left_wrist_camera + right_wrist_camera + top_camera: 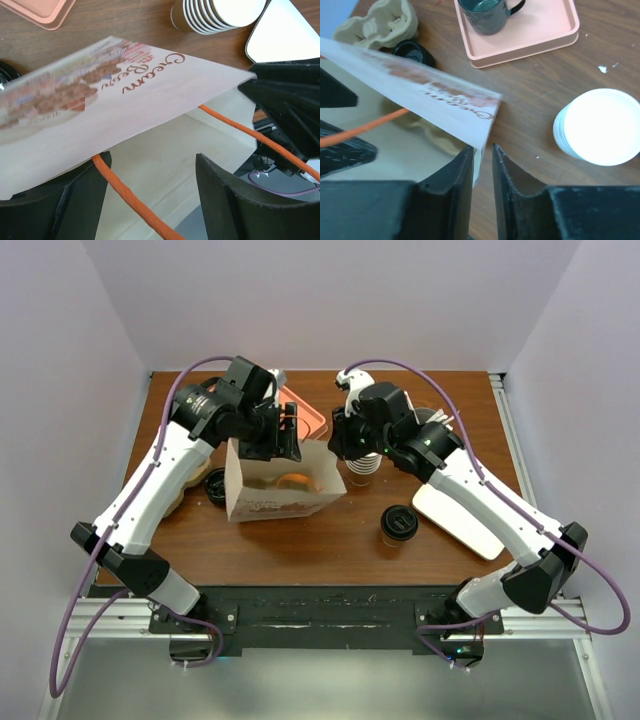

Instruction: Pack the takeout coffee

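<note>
The right gripper (482,150) was seen parted only narrowly. An upper corner of the paper bag (435,90) stood in the slit, and bare table (540,90) was visible through the rest of the gap. The left gripper (150,160) was held wide. The bag's orange handle (125,192) ran between its fingers (75,200) without being pinched, and the printed wall of the bag was draped over one of them. In the overhead view, both grippers were placed at the open mouth of the bag, the left at its far rim and the right at its right-hand rim.

The takeout coffee (398,524), a brown cup with a black lid, was seen upright on the table. It was outside the bag, to the bag's right and nearer the front edge, just beside a white tray (465,515). It was touched by neither gripper.

A stack of white cups (600,127) was seen close by the right gripper. A pink tray (530,40) with a dark green mug (487,12) on it was set farther back. Left of the bag, a black lid (412,50) and a cardboard cup carrier (377,20) were seen. Whether a cup stood under that lid could not be told.
</note>
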Controlling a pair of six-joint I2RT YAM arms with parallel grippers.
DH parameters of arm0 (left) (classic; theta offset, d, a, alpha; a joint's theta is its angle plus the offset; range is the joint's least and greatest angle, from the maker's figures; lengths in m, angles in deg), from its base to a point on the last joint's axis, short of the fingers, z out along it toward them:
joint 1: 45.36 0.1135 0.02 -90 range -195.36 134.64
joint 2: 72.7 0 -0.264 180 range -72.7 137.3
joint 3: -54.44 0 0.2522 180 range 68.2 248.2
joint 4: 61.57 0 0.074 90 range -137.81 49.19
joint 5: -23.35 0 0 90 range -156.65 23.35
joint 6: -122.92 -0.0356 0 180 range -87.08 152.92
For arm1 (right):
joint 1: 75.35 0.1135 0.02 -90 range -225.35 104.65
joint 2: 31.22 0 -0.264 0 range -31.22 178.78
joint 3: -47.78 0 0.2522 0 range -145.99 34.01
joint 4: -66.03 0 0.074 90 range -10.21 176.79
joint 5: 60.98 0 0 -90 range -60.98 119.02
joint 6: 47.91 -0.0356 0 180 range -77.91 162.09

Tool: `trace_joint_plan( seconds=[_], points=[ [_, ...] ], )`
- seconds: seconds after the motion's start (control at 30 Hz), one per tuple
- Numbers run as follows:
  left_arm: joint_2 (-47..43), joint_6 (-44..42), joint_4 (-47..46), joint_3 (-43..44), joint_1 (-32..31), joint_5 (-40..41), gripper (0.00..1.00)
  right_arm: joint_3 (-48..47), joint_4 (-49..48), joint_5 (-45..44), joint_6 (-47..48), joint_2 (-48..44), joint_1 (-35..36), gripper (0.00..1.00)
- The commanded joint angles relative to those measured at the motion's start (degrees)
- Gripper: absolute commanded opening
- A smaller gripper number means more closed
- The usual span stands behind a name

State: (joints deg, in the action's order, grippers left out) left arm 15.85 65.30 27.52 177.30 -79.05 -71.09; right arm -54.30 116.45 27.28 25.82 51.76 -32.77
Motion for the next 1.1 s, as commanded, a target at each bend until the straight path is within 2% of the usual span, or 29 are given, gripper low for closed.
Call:
trace_joint_plan(
  seconds=[0.0, 0.3, 0.53, 0.63, 0.73, 0.77, 0.83, 0.87, 1.07],
  points=[
    [-1.7, 0.7, -3.3, -1.1, 0.4, -3.6, 0.73, -2.8, 3.1, 1.6, -5.3, -1.2, -0.1, 0.34],
    [-4.5, 1.8, -7.6, -8.0, 0.4, -4.9, 0.73, -0.5, 5.0, 2.7, -9.7, -3.1, 0.0, 0.45],
    [-4.5, 1.5, -9.0, -7.8, 0.3, -5.2, 0.73, -1.3, 6.8, 1.0, -10.7, -2.2, 0.1, 0.47],
    [-3.9, 0.7, -9.3, -6.1, 0.3, -5.7, 0.73, -2.8, 8.0, -1.3, -10.2, -0.7, 0.1, 0.40],
    [-2.6, -0.4, -8.4, -3.3, 0.4, -5.3, 0.73, -4.1, 7.5, -1.7, -9.7, 1.0, 0.1, 0.28],
    [-1.9, -0.6, -8.2, -2.0, 0.3, -5.0, 0.73, -5.2, 7.5, -1.2, -9.7, 1.8, 0.1, 0.16],
    [-1.3, -1.4, -7.3, -0.8, 0.4, -4.5, 0.73, -6.5, 8.2, 0.1, -9.5, 2.8, 0.0, 0.03],
    [-1.2, -1.5, -7.0, 0.1, 0.4, -3.8, 0.73, -8.0, 9.2, 0.4, -9.5, 3.1, 0.0, 0.00],
    [-0.2, -3.5, -3.2, 4.9, 0.6, -2.8, 0.73, -12.0, 16.3, 3.6, -11.1, 4.0, 0.0, 0.00]
  ],
)
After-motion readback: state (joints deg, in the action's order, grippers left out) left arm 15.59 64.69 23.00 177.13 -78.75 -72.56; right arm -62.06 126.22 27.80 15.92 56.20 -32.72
